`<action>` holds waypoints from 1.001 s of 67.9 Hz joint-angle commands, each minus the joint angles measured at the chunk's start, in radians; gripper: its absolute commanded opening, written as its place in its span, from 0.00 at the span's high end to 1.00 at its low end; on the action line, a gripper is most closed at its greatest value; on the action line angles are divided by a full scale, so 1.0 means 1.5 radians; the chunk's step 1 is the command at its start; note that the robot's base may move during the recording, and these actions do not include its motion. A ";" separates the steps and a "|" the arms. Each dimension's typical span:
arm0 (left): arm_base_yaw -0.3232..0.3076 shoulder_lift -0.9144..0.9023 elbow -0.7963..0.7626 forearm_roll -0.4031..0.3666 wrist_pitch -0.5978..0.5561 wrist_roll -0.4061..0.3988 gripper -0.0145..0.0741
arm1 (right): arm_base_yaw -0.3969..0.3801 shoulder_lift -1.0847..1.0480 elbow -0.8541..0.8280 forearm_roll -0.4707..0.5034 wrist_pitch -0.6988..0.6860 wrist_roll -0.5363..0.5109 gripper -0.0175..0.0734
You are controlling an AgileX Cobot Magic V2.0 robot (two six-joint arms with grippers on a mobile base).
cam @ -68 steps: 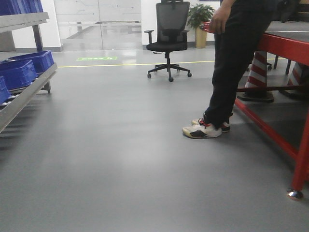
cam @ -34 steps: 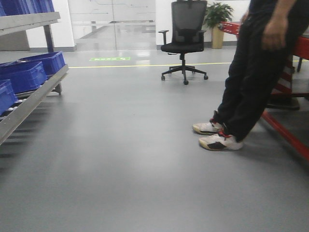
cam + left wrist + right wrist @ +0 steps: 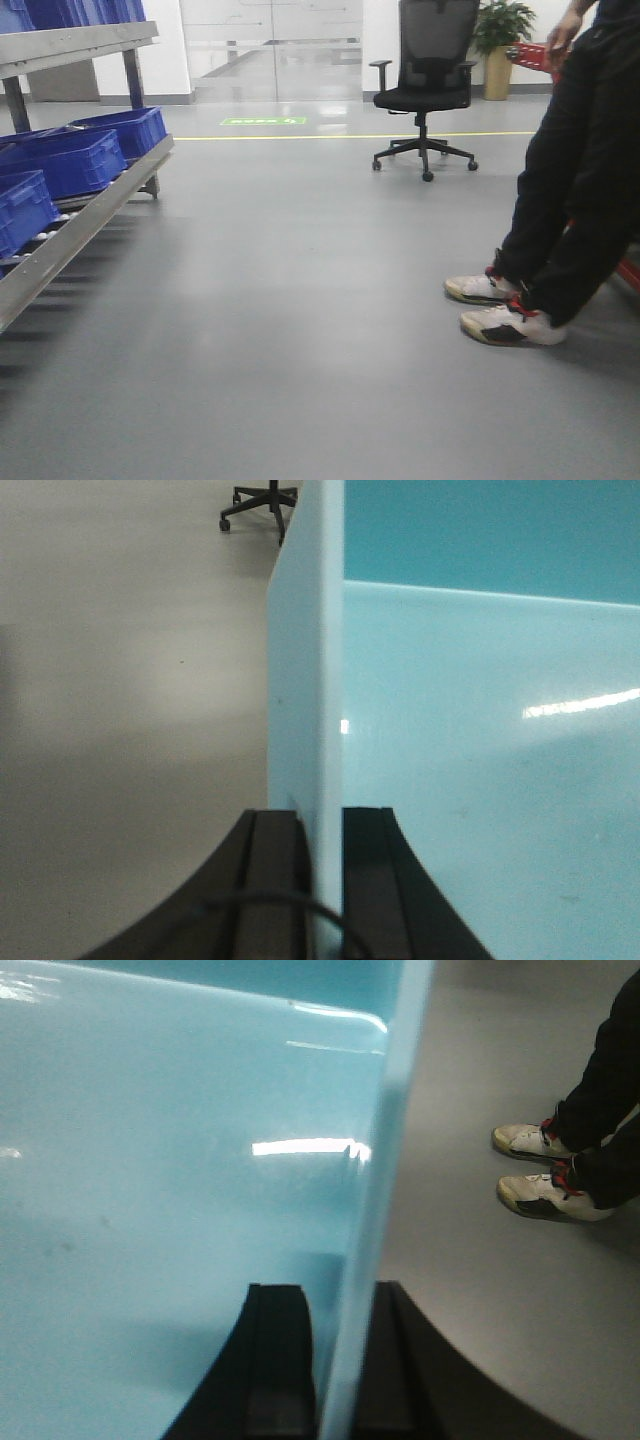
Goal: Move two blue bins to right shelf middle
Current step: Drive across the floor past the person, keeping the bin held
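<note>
Bin (image 3: 480, 730) pale blue; crates (image 3: 70, 160) dark blue.

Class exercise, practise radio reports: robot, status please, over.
Left claw shut on pale-blue bin wall. Right claw shut on opposite wall. Person ahead right, office chair beyond.

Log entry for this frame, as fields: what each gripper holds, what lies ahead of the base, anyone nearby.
left gripper: jaws shut on the left wall of the pale blue bin
right gripper: jaws shut on the bin's right wall
bin count: cannot tell whether one or two nested
ahead: grey floor, office chair, potted plant
left side: shelf rack with dark blue crates
person: standing at right, dark trousers, white shoes
</note>
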 commanded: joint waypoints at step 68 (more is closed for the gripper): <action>-0.002 0.020 -0.007 -0.021 -0.073 -0.005 0.96 | -0.001 -0.007 -0.005 0.005 -0.025 -0.012 0.98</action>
